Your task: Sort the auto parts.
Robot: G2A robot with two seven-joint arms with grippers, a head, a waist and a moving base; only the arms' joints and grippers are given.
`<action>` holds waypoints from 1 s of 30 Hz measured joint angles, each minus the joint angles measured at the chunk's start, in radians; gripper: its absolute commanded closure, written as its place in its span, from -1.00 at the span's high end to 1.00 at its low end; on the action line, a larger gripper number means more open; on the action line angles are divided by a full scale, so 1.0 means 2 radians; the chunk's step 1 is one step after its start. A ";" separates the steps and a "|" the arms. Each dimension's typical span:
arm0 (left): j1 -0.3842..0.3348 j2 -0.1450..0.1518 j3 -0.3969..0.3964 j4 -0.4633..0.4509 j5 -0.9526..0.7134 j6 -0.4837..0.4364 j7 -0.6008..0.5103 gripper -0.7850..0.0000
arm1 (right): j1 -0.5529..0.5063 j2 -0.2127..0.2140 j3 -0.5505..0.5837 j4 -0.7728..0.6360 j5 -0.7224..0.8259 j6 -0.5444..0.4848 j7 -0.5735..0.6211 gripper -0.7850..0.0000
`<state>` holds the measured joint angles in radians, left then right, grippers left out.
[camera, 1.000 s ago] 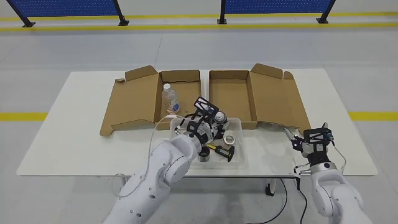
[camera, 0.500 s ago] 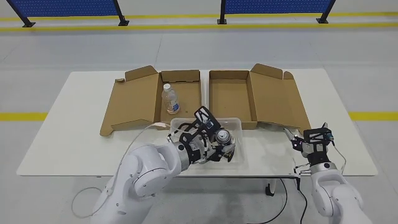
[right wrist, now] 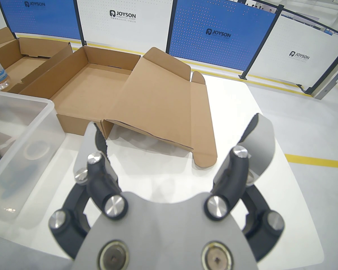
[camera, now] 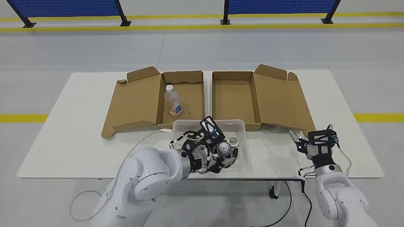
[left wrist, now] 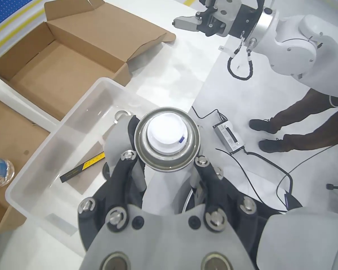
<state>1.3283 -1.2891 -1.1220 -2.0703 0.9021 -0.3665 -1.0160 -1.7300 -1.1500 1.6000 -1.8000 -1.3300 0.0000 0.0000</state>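
Observation:
My left gripper [left wrist: 166,155] is shut on a spray can [left wrist: 166,139] with a metal rim and a white cap, held above the near right corner of the clear plastic bin [left wrist: 45,153]. From above, the spray can [camera: 223,149] sits over the bin [camera: 189,125] with the left gripper [camera: 218,151] around it. A ring-shaped part [camera: 233,141] and a black and yellow strip [left wrist: 83,167] lie in the bin. My right gripper [right wrist: 174,136] stands open over the bare table, at the front right corner [camera: 314,140], apart from everything.
Two open cardboard boxes stand behind the bin, the left box [camera: 136,104] and the right box [camera: 265,98]. A water bottle [camera: 172,99] stands in the left box. The right box's flap [right wrist: 163,108] slopes down toward my right gripper.
The left gripper has moved from the bin's far side toward the table's front edge with the can in it. The right arm has kept still.

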 measured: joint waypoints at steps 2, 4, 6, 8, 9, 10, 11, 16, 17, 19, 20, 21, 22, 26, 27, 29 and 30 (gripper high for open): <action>-0.001 0.001 0.000 0.002 0.001 0.002 0.003 -1.00 | 0.000 0.000 0.000 0.000 0.000 0.000 0.000 1.00; -0.003 0.002 0.001 0.005 0.003 0.002 0.001 -1.00 | 0.000 0.000 0.000 0.000 0.000 0.000 0.000 1.00; -0.004 0.003 0.002 0.007 0.001 0.002 0.002 -1.00 | 0.000 0.000 0.000 0.000 0.000 0.000 0.000 1.00; -0.008 0.004 0.002 0.012 0.007 0.002 0.002 -1.00 | 0.000 0.000 0.000 0.000 0.000 0.000 0.000 1.00; -0.010 0.005 0.002 0.016 0.011 0.003 0.002 -1.00 | 0.000 0.000 0.000 0.000 0.000 0.000 0.000 1.00; -0.012 0.005 0.001 0.021 0.018 0.005 0.004 -1.00 | 0.000 0.000 0.000 0.000 0.000 0.000 0.000 1.00; -0.014 0.006 0.001 0.027 0.025 0.007 0.006 -1.00 | 0.000 0.000 0.000 0.000 0.000 0.000 0.000 1.00; -0.029 0.007 -0.005 0.067 0.080 0.034 0.045 -1.00 | 0.000 0.000 0.000 0.000 0.000 0.000 0.000 1.00; -0.034 0.007 -0.005 0.075 0.091 0.037 0.054 -1.00 | 0.000 0.000 0.000 0.000 0.000 0.000 0.000 1.00; -0.045 0.006 -0.002 0.093 0.106 0.048 0.078 -1.00 | 0.000 0.000 0.000 0.000 0.000 0.000 0.000 1.00; -0.050 0.005 -0.001 0.102 0.112 0.055 0.089 -1.00 | 0.000 0.000 0.000 0.000 0.000 0.000 0.000 1.00; -0.057 0.005 0.000 0.112 0.123 0.060 0.095 -1.00 | 0.000 0.000 0.000 0.000 0.000 0.000 0.000 1.00; -0.065 0.004 0.001 0.124 0.138 0.069 0.106 -1.00 | 0.000 0.000 0.000 0.000 0.000 0.000 0.000 1.00; -0.086 0.002 -0.002 0.160 0.166 0.112 0.144 -1.00 | 0.000 0.000 0.000 0.000 0.000 0.000 0.000 1.00; -0.090 0.002 -0.002 0.166 0.180 0.121 0.147 -1.00 | 0.000 0.000 0.000 0.000 0.000 0.000 0.000 1.00; -0.097 0.001 -0.004 0.180 0.202 0.140 0.152 -1.00 | 0.000 0.000 0.000 0.000 0.000 0.000 0.000 1.00; -0.099 0.001 -0.005 0.186 0.207 0.146 0.153 -1.00 | 0.000 0.000 0.000 0.000 0.000 0.000 0.000 1.00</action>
<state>1.1304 -1.2877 -1.1325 -1.6991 1.3160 -0.0737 -0.7092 -1.7300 -1.1500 1.6000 -1.8000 -1.3300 0.0000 0.0000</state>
